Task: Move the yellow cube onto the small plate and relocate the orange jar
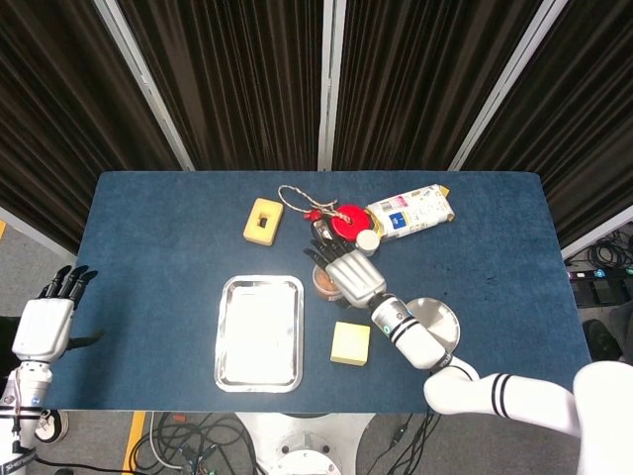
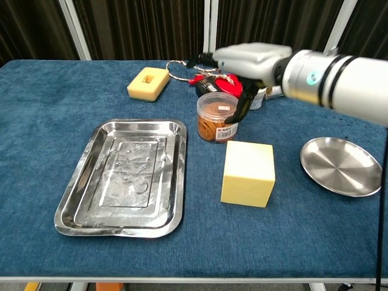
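Observation:
The orange jar (image 2: 217, 117) stands upright on the blue table just behind the yellow cube (image 2: 247, 173). My right hand (image 2: 248, 60) hovers over the jar with its fingers spread, and one finger hangs down along the jar's right side. From the head view this hand (image 1: 351, 277) covers most of the jar (image 1: 321, 283), with the cube (image 1: 350, 342) just below it. The small round plate (image 2: 342, 165) lies empty to the cube's right. My left hand (image 1: 45, 322) hangs open off the table's left edge.
A steel tray (image 2: 124, 176) lies left of the cube. At the back are a yellow sponge block (image 2: 148, 83), a black key fob with cord (image 2: 209, 91), a red disc (image 1: 348, 220), a white bottle (image 1: 368, 240) and a printed packet (image 1: 410, 213).

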`<state>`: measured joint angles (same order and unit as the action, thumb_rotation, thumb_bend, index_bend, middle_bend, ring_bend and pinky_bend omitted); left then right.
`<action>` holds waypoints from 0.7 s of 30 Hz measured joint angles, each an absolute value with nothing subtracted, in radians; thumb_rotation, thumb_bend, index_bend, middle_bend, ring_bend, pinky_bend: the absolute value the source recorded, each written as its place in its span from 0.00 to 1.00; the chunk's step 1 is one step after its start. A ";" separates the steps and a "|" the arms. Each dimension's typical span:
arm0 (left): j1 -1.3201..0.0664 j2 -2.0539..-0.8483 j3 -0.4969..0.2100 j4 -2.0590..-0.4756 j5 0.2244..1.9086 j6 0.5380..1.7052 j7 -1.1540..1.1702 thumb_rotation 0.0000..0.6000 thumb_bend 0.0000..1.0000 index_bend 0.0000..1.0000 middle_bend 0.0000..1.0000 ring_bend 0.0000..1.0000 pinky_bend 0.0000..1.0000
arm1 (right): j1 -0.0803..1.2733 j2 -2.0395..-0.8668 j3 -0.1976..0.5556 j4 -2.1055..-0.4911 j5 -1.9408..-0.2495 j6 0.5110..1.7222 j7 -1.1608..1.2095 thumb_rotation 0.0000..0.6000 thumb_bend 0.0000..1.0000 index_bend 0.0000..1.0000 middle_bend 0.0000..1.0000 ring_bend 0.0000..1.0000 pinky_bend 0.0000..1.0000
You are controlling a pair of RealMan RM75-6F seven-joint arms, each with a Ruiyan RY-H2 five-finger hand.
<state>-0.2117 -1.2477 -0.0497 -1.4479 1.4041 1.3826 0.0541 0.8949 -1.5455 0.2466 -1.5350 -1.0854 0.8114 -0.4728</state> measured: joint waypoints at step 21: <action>-0.215 -1.263 -0.053 -1.448 1.412 1.363 0.064 1.00 0.01 0.14 0.09 0.05 0.27 | 0.764 -1.279 0.026 -2.032 -1.088 0.904 -0.556 1.00 0.05 0.00 0.09 0.00 0.10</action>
<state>-0.2146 -1.2632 -0.0533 -1.4477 1.4120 1.3626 0.0645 0.7643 -1.2791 0.0257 -2.0325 -1.0878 0.9038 -0.5562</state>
